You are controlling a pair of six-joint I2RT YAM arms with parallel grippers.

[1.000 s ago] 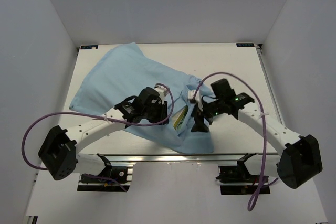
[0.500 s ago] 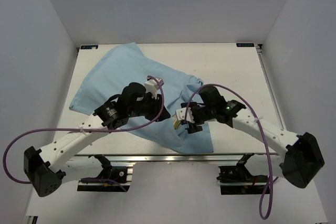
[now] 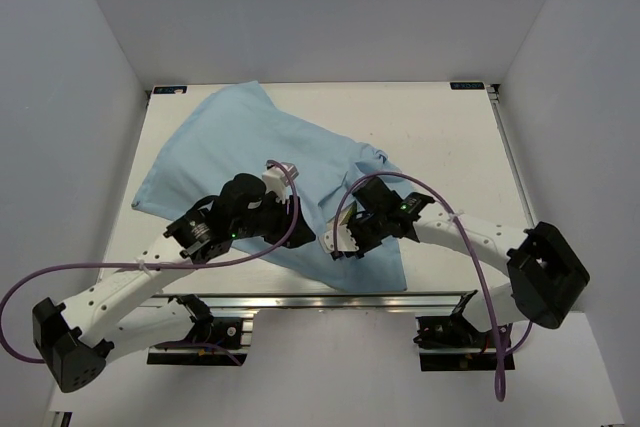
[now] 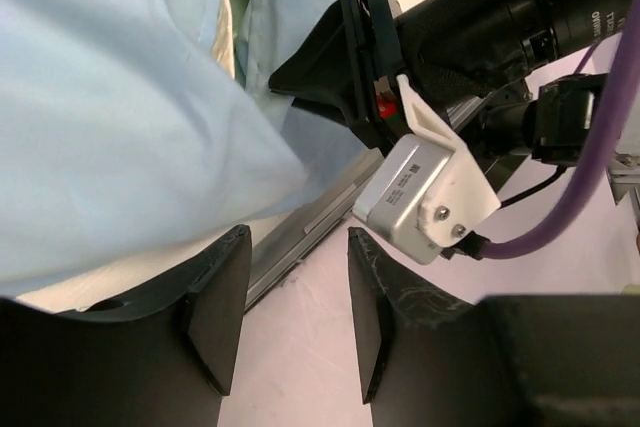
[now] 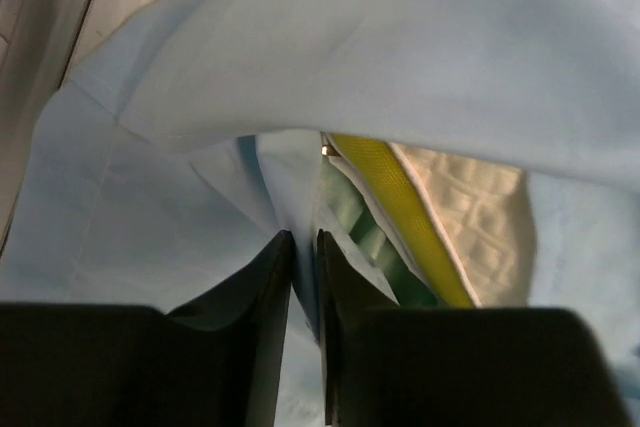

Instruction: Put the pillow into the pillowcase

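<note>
- The right pincer (image 5: 303, 242), wide open a second ago, is now seen nearly closed. A thin fold of the pillowcase (image 3: 240, 147) is pinched between its jaws at the lower lip of the sack's mouth.
- It has also been brought down and to the left, from above the opening to the mouth itself.
- The left pincer (image 4: 296, 277), held narrower a moment ago, is now parted. Nothing is gripped between its jaws, and only the near edge of the table (image 3: 440, 127) is seen through the gap.
- The hold on the cloth is thus judged to have been passed from the left side to the right.
- The pillow (image 5: 470, 202) is found almost wholly inside the pillowcase, which is spread limp across the table from the far left towards the near middle.
- Only a cream corner and the yellow rim (image 5: 400, 197) are shown at the mouth, beside the sea-green inner face (image 5: 355, 222).
- The task is judged nearly done: the last exposed corner remains to be covered, and the freed left pincer is left available for a new grip on the mouth.
</note>
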